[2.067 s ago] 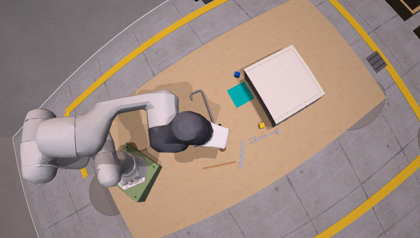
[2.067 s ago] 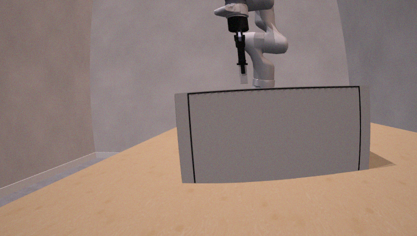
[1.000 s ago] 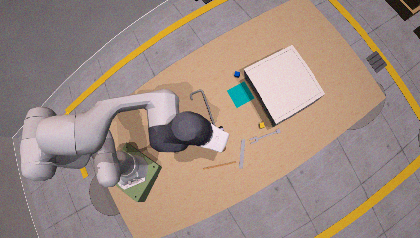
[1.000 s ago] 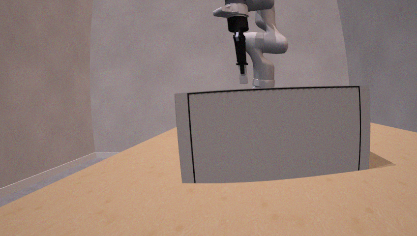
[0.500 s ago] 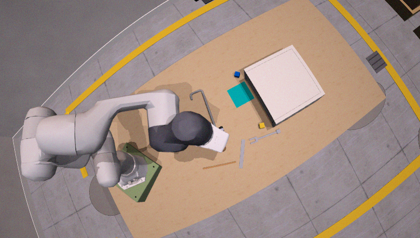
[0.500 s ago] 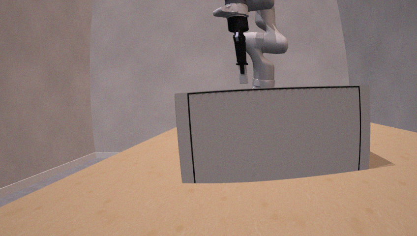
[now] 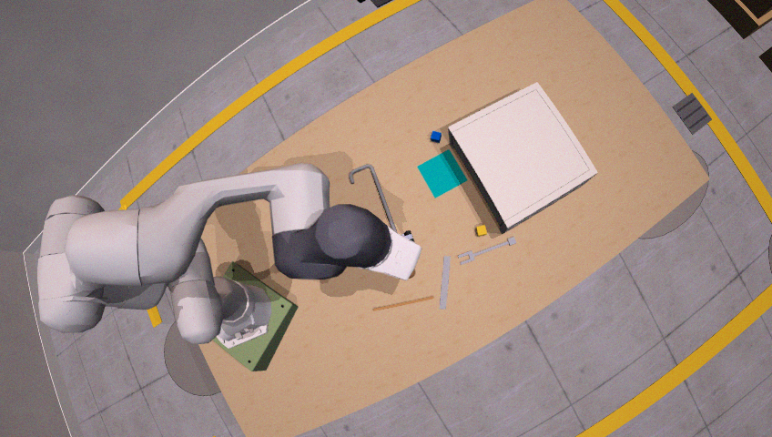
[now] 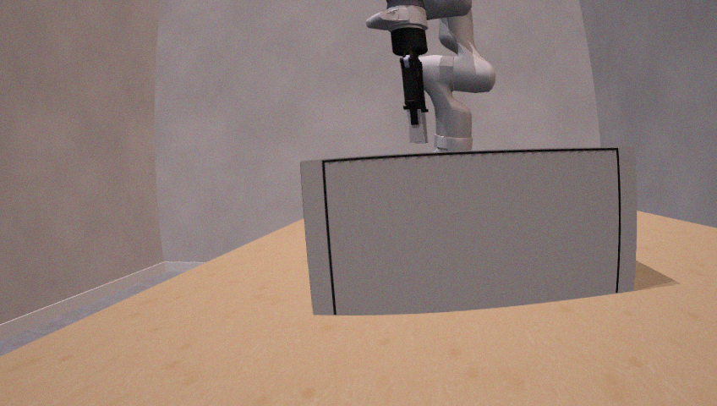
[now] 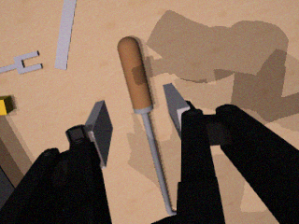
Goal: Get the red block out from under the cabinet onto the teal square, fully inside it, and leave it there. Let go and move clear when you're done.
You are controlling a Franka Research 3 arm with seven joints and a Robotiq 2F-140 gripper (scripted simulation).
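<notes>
Pincer partway open, holding nothing, above hooked rod, wooden handle running lengthwise between fingertips.

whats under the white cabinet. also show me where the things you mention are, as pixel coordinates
Nothing under the cabinet (image 7: 523, 157) (image 8: 473, 231) can be seen: its top covers that space from above, its panel in the exterior view. No red block shows.

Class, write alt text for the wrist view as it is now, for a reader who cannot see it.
The open jaws hover above a hook tool with a brown handle and a thin grey rod, lying on a wooden table. A grey fork, a grey strip and part of a yellow block lie to the left.
</notes>
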